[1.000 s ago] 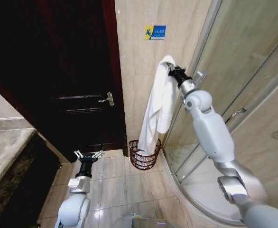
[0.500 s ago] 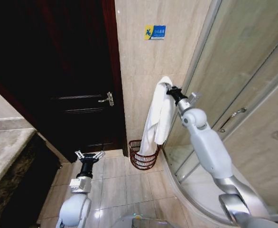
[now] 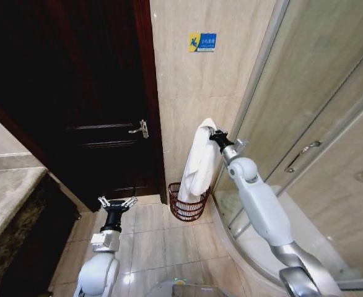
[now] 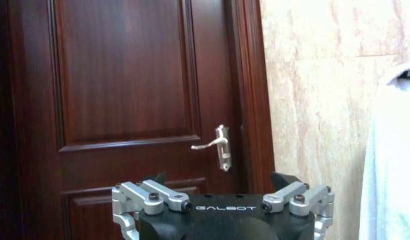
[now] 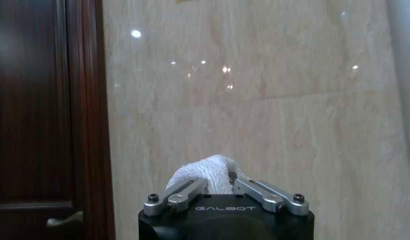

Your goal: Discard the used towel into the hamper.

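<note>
Towel (image 3: 200,162), white, hangs from the right gripper (image 3: 215,137), whose fingers are clamped together on its top fold; its lower end reaches into the hamper (image 3: 188,204) on the tiled floor (image 3: 150,241) against the marble wall (image 3: 188,93). "GALBOT" is printed on both gripper bodies. A blue-and-yellow sign (image 3: 202,42) on the wall carries writing too small to read. Left gripper (image 3: 116,202), fingers spread apart and holding nothing, hangs low before the dark wooden door (image 3: 88,99), short of and below its lever handle (image 3: 139,129)
</note>
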Motion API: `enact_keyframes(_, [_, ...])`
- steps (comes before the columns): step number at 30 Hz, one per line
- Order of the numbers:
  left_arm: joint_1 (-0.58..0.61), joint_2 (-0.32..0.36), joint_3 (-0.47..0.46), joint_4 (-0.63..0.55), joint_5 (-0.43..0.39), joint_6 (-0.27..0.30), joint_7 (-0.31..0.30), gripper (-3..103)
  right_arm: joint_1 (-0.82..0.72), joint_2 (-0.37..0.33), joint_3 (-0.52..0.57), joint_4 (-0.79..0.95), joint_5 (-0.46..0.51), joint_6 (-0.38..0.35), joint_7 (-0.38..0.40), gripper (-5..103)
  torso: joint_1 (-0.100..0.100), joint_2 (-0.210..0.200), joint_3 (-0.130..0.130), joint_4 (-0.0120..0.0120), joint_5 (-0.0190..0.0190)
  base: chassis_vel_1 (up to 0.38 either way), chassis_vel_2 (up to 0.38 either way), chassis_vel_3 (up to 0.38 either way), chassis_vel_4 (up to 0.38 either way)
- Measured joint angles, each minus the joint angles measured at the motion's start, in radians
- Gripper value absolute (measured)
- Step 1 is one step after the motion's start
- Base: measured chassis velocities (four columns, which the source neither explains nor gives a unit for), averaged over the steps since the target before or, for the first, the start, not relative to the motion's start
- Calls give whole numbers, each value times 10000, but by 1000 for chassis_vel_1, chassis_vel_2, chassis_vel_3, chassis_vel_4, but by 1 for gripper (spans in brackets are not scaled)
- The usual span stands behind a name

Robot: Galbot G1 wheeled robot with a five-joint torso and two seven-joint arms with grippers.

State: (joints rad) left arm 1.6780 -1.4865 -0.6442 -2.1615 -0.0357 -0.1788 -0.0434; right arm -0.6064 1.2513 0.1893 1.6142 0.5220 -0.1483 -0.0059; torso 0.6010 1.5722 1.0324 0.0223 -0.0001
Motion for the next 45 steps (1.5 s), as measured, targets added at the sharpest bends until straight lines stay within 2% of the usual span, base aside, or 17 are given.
enact_keyframes(15, [306,-37,-203,-136,-16,-152,-79,100,119,1651,-303,-1336,-797,345,-278,3,0,-1,0,3,-1,0,0,0,0])
enact_keyframes(26, [365,-93,-230,-181,-35,-207,-138,100,-53,2045,-168,-2474,-1470,761,-485,3,0,-1,0,2,-2,0,0,0,0])
enact_keyframes(35, [365,-116,-203,-286,-72,-217,-154,100,-336,2384,641,-3987,-2394,1402,-727,3,0,-1,0,2,0,0,0,0,0])
enact_keyframes(45, [341,-193,-161,-223,-165,-312,-159,100,-774,2597,1272,-4551,-2820,1694,-870,3,0,-1,-1,2,1,0,0,0,0])
